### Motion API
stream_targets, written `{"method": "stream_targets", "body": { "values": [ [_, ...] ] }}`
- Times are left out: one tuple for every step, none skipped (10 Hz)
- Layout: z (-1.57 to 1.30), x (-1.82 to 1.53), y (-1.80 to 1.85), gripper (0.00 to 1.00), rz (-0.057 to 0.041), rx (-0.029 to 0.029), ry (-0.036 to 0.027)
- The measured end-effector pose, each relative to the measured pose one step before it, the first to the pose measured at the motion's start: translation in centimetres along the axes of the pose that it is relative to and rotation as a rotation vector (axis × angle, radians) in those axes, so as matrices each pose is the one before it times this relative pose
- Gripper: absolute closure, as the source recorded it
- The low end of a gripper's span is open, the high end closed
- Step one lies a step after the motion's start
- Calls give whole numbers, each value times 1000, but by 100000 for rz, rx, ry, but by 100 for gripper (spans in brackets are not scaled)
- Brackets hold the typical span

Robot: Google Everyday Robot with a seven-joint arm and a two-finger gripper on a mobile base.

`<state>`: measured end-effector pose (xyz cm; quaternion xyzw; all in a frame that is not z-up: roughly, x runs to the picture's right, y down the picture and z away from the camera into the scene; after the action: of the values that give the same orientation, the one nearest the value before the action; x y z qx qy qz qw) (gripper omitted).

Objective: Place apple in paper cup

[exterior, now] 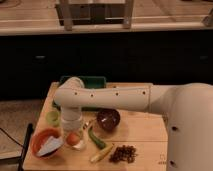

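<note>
The gripper was held just above the apple, which appeared seated within the pale rim of the paper cup, beside the orange bowl on the wooden table; whether it was open or closed could not be told. The apple was judged smooth, firm, light and prone to rolling, best gripped across its widest part; the thin cup, easily tipped.

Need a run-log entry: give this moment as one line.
gripper: directly above apple | apple: at paper cup | seated: unclear
</note>
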<state>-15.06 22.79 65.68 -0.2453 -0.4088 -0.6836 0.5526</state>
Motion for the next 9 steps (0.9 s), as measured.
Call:
{"method": "stream_targets", "body": {
  "values": [
    [35, -33, 35, 20, 86, -65, -55],
    [34, -45, 117, 20, 204, -62, -29],
    [1, -54, 283, 20, 485, -67, 32],
    [2, -41, 121, 20, 139, -40, 21],
    [-28, -10, 147, 20, 269, 197, 153],
    [-23, 18, 135, 20, 317, 342, 243],
    [-39, 25, 35, 20, 156, 184, 163],
    [-9, 18, 13, 20, 155, 83, 58],
    [-11, 91, 47, 20, 454, 0, 132]
  ]
}}
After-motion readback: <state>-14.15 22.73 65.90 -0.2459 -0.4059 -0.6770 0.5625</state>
